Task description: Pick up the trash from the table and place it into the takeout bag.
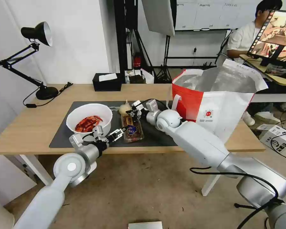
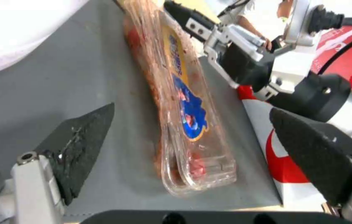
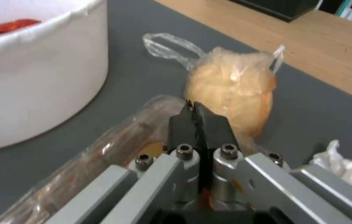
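Evidently little is bagged: bowl (image 1: 89, 118), clamshell box (image 1: 132, 128), knotted bag (image 1: 124, 108) and tissue (image 3: 346, 168) are lying on the mat (image 1: 155, 133). Left gripper (image 1: 119, 132) is gaping beside the box; right gripper (image 3: 199, 124) is pinched closed above it.

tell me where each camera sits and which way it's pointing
Head view: on the robot's head, looking forward and down over the table; both arms show, left gripper and right gripper at the clamshell box.
Left wrist view: on the left wrist, facing along the clamshell box between its open fingers.
Right wrist view: on the right wrist, facing the knotted bag past its shut gripper.
Shared: all show the clamshell box; the left wrist view also catches the right gripper.
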